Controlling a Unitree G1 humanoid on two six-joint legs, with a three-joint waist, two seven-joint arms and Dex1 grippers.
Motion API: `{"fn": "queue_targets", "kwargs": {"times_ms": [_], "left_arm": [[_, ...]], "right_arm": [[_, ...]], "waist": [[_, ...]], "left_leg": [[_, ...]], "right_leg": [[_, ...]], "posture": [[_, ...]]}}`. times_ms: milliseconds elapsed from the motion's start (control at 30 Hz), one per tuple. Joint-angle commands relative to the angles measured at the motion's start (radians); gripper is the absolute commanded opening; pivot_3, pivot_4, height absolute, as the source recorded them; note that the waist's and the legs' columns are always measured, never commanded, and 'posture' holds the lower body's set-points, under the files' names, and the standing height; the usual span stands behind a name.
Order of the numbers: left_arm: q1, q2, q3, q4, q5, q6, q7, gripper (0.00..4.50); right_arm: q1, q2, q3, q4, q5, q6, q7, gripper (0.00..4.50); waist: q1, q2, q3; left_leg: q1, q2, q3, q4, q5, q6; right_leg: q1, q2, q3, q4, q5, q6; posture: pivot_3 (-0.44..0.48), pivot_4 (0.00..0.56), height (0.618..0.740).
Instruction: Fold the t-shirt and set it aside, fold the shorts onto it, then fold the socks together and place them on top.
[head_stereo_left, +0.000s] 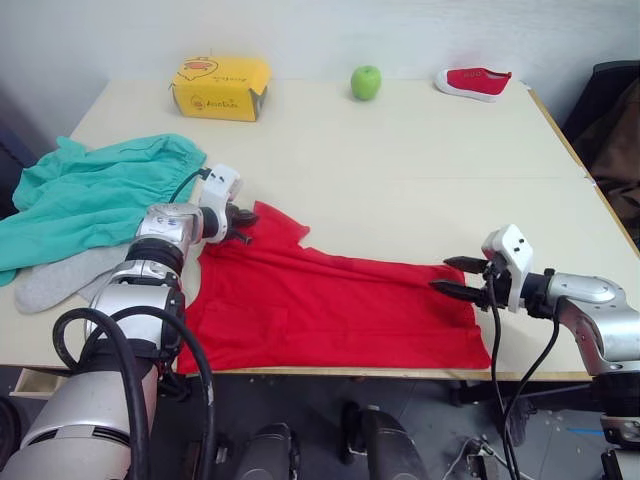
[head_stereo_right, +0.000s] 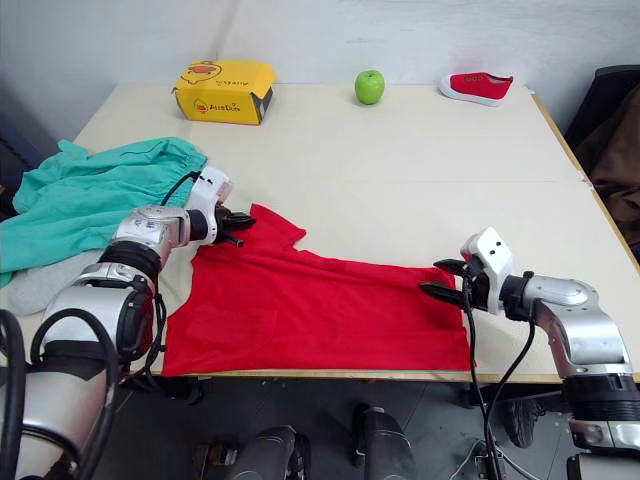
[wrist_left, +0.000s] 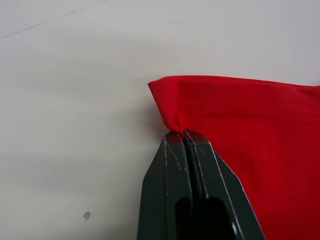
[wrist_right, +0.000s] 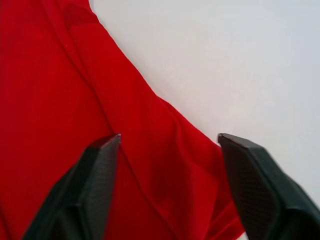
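Your left hand (head_stereo_right: 236, 226) is clamped on the t-shirt (head_stereo_right: 320, 305) hem — your right hand (head_stereo_right: 444, 279) hovers spread at its far edge, gripping nothing.

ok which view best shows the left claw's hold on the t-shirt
The left wrist view: the left claw is shut on the t-shirt's hemmed corner. Both eye views show the whole shirt, but the pinch is small there. The right wrist view shows only other red fabric.

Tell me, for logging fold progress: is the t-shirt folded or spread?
Partly folded: the t-shirt lies as a long flat band, one sleeve end sticking out.
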Motion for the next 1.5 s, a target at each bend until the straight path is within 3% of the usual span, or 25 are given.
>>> {"fn": "queue_targets", "kwargs": {"times_ms": [33, 200, 300, 467, 733, 933, 1167, 1400, 1500], "left_arm": [[0.008, 0.019, 0.013, -0.009, -0.008, 0.006, -0.046, 0.00], [0.010, 0.031, 0.027, -0.028, -0.020, 0.003, -0.102, 0.00], [0.007, 0.047, 0.057, -0.065, -0.059, -0.037, -0.188, 0.00], [0.143, 0.106, 0.079, -0.352, -0.186, -0.197, -0.555, 0.00], [0.567, 0.225, 0.053, -0.802, -0.193, -0.445, -0.600, 0.00], [0.724, 0.275, 0.057, -0.894, -0.184, -0.556, -0.566, 0.00], [0.745, 0.324, 0.078, -0.862, -0.243, -0.442, -0.568, 0.00], [0.732, 0.397, 0.095, -0.956, -0.411, 0.024, -0.629, 0.00], [0.765, 0.424, 0.081, -1.013, -0.434, 0.102, -0.650, 0.00]], "right_arm": [[0.001, -0.020, -0.023, -0.003, -0.001, -0.016, 0.010, 1.73], [0.002, -0.025, -0.025, 0.010, -0.006, -0.028, 0.020, 0.04], [-0.002, -0.020, -0.025, 0.013, -0.012, -0.052, 0.025, 0.04], [0.011, -0.011, -0.016, 0.016, -0.046, -0.214, 0.061, 0.04], [0.082, -0.038, 0.039, 0.083, -0.177, -0.687, 0.188, 0.04], [0.067, -0.066, 0.069, 0.234, -0.274, -0.974, 0.199, 0.04], [-0.011, -0.099, 0.122, 0.467, -0.407, -1.316, 0.137, 0.04], [-0.067, -0.093, 0.140, 0.542, -0.382, -1.315, 0.099, 0.04], [-0.067, -0.093, 0.147, 0.546, -0.372, -1.305, 0.101, 0.04]], "waist": [[0.000, 0.000, 0.000], [0.000, 0.000, 0.000], [-0.001, 0.000, 0.000], [-0.009, 0.000, 0.000], [-0.024, 0.000, 0.000], [-0.012, 0.000, 0.000], [-0.011, 0.000, 0.000], [-0.012, 0.000, 0.000], [-0.016, 0.000, 0.000]], "left_leg": [[0.000, 0.000, 0.000, 0.000, 0.000, 0.000], [0.000, 0.000, 0.000, 0.000, 0.000, 0.000], [0.000, 0.000, 0.000, 0.000, 0.000, 0.000], [0.000, 0.000, 0.000, 0.000, 0.000, -0.001], [0.001, 0.001, 0.001, 0.001, 0.000, -0.002], [0.002, 0.001, 0.000, 0.001, 0.000, -0.001], [0.002, 0.001, 0.001, 0.000, 0.000, 0.000], [0.002, 0.001, 0.000, 0.000, 0.000, 0.001], [0.001, 0.001, 0.000, 0.000, 0.000, 0.001]], "right_leg": [[0.000, 0.000, 0.000, 0.000, 0.000, 0.000], [0.000, 0.000, 0.000, 0.000, 0.000, 0.000], [0.000, 0.000, 0.000, 0.000, 0.000, 0.000], [-0.001, 0.001, 0.000, 0.000, 0.000, 0.000], [0.000, 0.001, 0.002, 0.000, 0.000, -0.001], [0.001, 0.000, 0.002, -0.002, 0.000, -0.001], [0.001, 0.000, 0.002, -0.002, -0.001, -0.001], [0.001, 0.000, 0.002, -0.001, -0.001, -0.001], [0.001, 0.000, 0.001, -0.001, -0.001, -0.001]], "posture": [[0.000, 0.150, 0.740], [0.000, 0.150, 0.740], [0.000, 0.150, 0.740], [0.000, 0.150, 0.740], [0.000, 0.150, 0.740], [0.000, 0.150, 0.740], [0.000, 0.150, 0.740], [0.000, 0.150, 0.740], [0.000, 0.150, 0.740]]}}
